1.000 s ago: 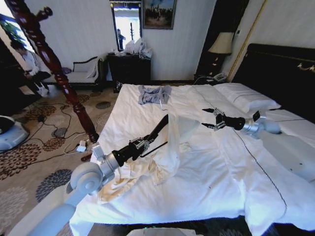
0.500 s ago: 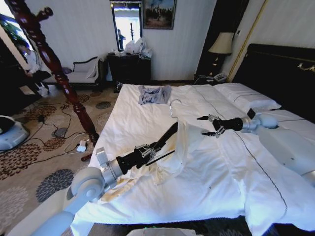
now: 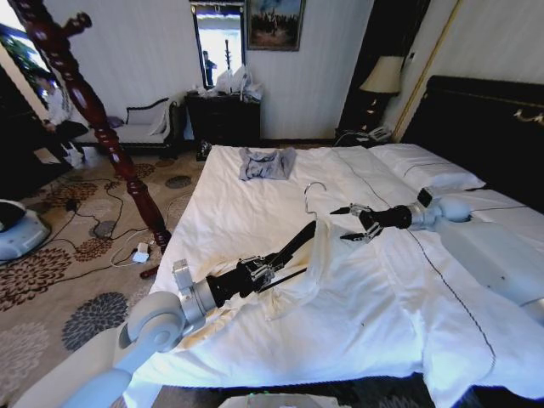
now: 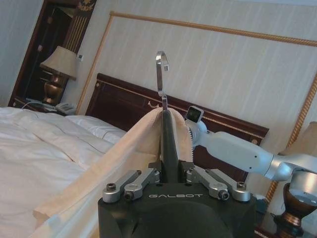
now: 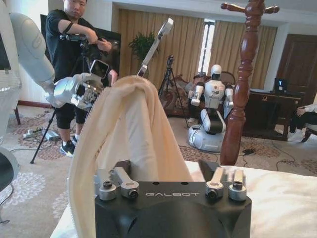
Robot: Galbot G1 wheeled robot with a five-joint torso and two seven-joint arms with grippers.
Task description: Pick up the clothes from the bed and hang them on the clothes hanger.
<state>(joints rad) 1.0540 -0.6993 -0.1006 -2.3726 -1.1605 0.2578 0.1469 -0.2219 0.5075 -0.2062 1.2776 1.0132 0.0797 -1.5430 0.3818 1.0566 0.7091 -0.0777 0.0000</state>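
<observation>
Half the clothes hanger under clothes

Open duvet is left on the bed between the small grey-blue folded garment and the two arms, and again toward the near edge of the mattress. The middle is taken up by the clothes hanger, gripped by the left end effector, with the clothes draped over it. The right end effector, fingers spread, is placed just beside the draped cloth. Off the bed's left side, passage is narrowed by a dark wooden post.
</observation>
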